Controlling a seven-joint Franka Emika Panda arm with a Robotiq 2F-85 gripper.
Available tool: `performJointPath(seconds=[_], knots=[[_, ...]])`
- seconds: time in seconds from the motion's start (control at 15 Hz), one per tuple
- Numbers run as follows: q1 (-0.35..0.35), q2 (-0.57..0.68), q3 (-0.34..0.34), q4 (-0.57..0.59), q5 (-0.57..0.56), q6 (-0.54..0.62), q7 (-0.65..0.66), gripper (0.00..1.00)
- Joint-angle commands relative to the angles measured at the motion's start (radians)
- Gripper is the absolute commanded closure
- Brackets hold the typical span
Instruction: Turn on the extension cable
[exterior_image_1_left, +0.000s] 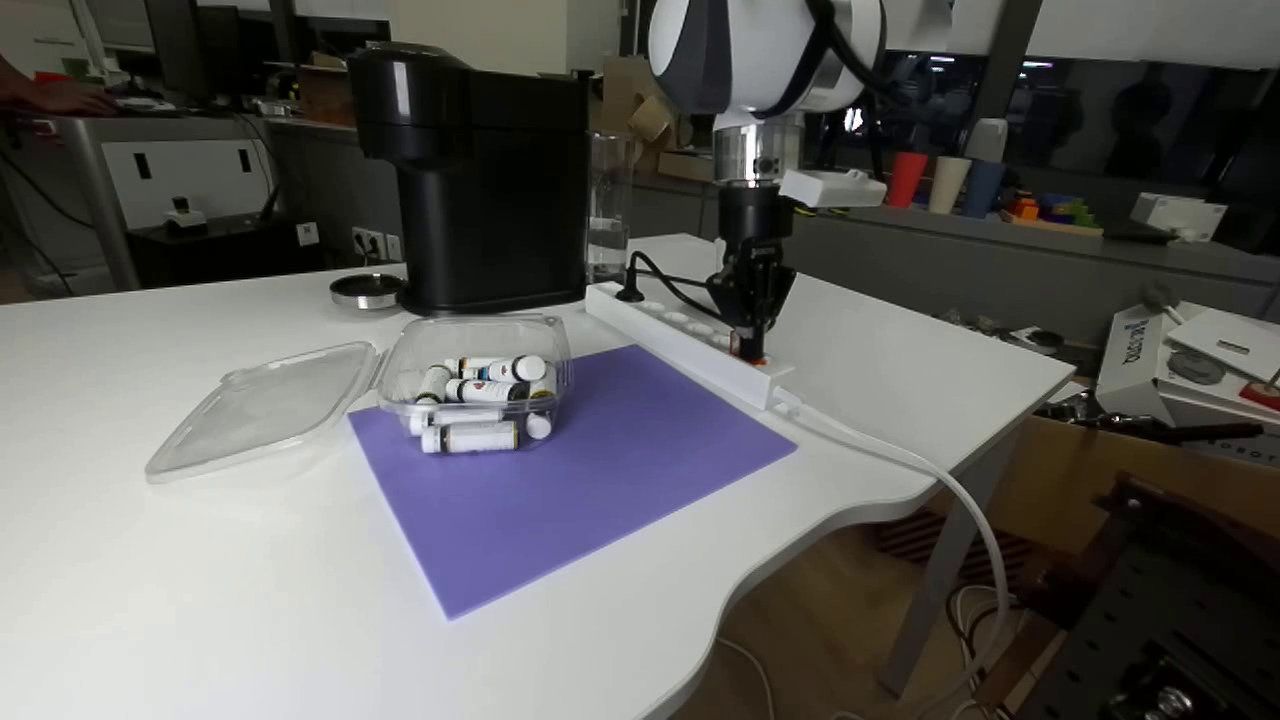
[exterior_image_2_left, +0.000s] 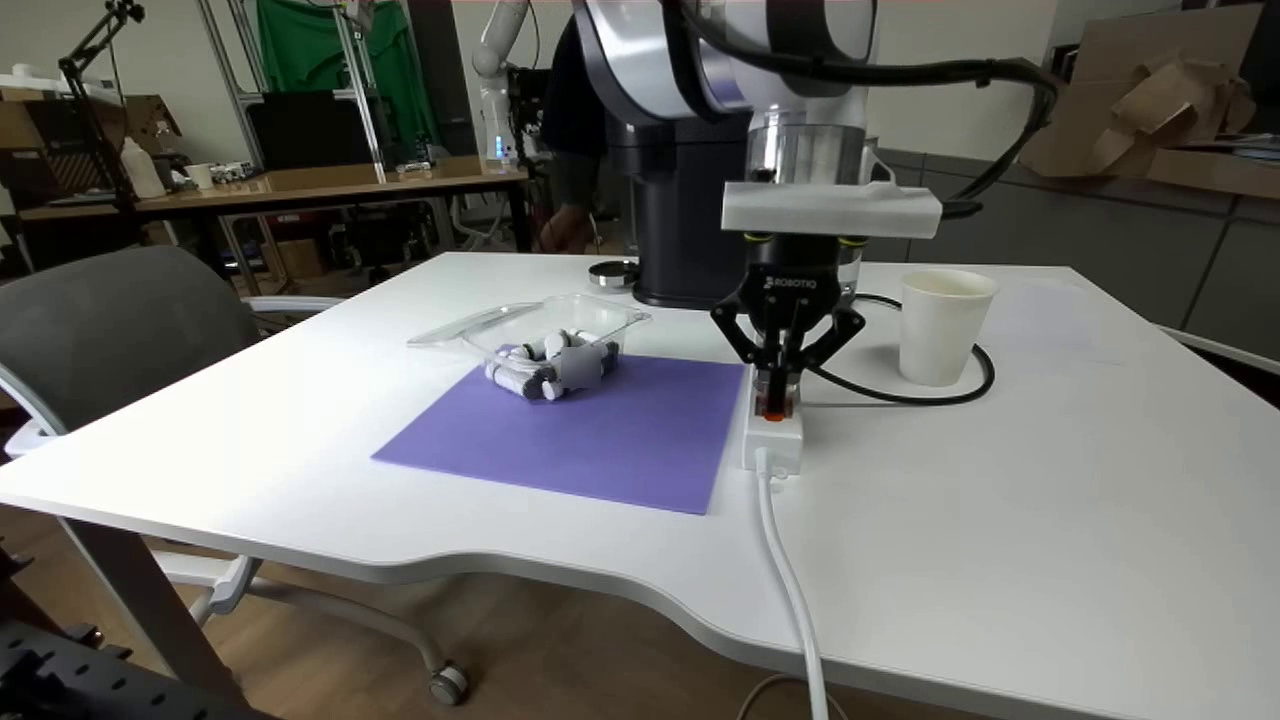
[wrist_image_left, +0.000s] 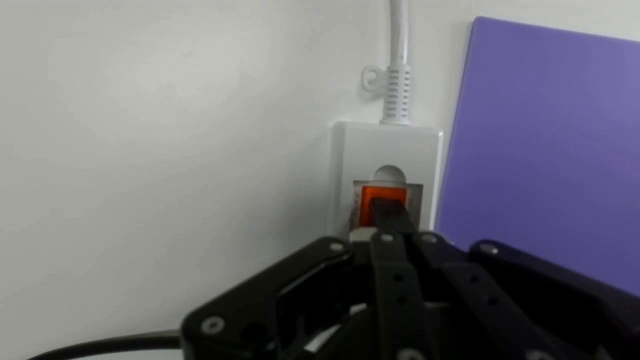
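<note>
We see the tool (exterior_image_2_left: 776, 402) pointing straight down, its fingers brought together and, as far as we can make out, nothing between them. The white power strip (exterior_image_1_left: 680, 348) lies on the bench (exterior_image_2_left: 1000, 560) just beside the purple mat (wrist_image_left: 540, 150), and the fingertips appear to touch its red switch (wrist_image_left: 367, 205). Because they cover part of it, we cannot tell whether it has been thrown.

The likeliest failure, in our judgement, is pressing the wrong half. Red shows past the fingertips towards the cord end, so if the switch is a rocker that must go down there, pushing further in would do nothing. A sideways slip could land the force on the surrounding housing instead. A slanted push might send the narrow strip skating, since we see nothing pinning it down; the white cord (wrist_image_left: 399, 30), hanging over the bench's edge, could tug it askew too. Pushing too hard straight down risks damaging the switch.
</note>
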Motion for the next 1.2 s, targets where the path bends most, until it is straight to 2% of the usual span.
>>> performJointPath(seconds=[0.0, 0.33, 0.53, 1.13], knots=[[-0.043, 0.082, 0.021, 0.076, 0.039, -0.062, -0.017, 1.0], [-0.058, 0.115, 0.01, 0.121, 0.052, -0.113, -0.013, 1.0], [-0.067, 0.092, 0.02, 0.12, 0.065, -0.134, -0.036, 1.0], [-0.043, -0.089, 0.015, -0.06, 0.03, -0.016, -0.1, 1.0]])
